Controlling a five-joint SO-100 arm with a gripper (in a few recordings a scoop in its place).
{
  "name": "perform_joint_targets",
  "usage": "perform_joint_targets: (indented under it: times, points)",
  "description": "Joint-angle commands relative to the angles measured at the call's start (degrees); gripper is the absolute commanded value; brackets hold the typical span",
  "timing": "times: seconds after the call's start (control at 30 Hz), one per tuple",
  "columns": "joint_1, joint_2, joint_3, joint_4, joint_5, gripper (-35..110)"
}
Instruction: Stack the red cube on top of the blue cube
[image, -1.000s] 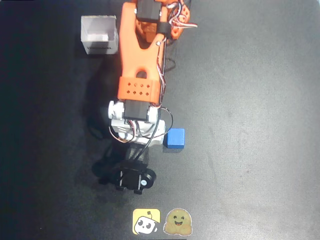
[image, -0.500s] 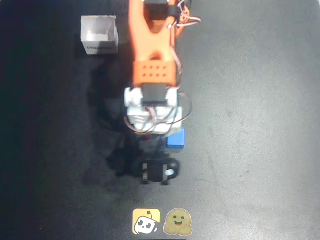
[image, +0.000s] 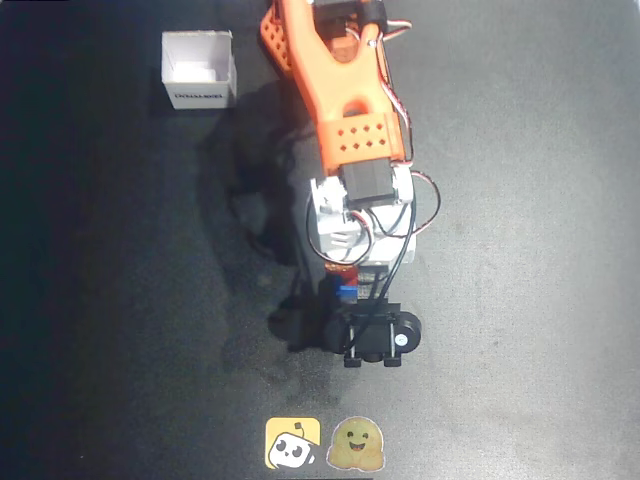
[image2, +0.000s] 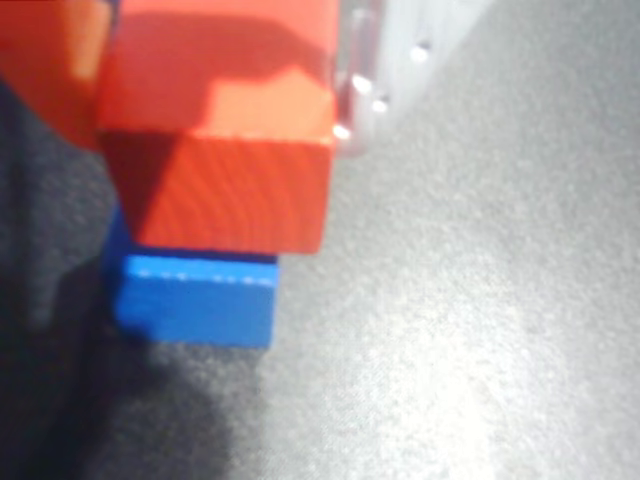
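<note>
Over the dark table (image: 520, 250) the gripper (image2: 215, 60), closed on the red cube (image2: 225, 160), holds it directly above the blue cube (image2: 195, 298), apparently touching or nearly so, so square the slightly overhanging edges, lower gently, then open without nudging the stack.

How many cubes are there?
2. The small matte red cube sits at the end effector, over the small matte blue cube on the table. The arm could hide more.

Arm (image: 345, 110) stretched forward, wrist pitched down; hand (image2: 215, 120) clamped around cube.
</note>
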Motion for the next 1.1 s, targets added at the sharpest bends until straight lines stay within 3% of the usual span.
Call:
perform_joint_targets:
  times: [0.0,1.07]
  points:
    - [-0.2,2.1,-0.3,-0.5,0.4,0]
    - [2.8,5.9,5.4,-3.5,-1.1,0]
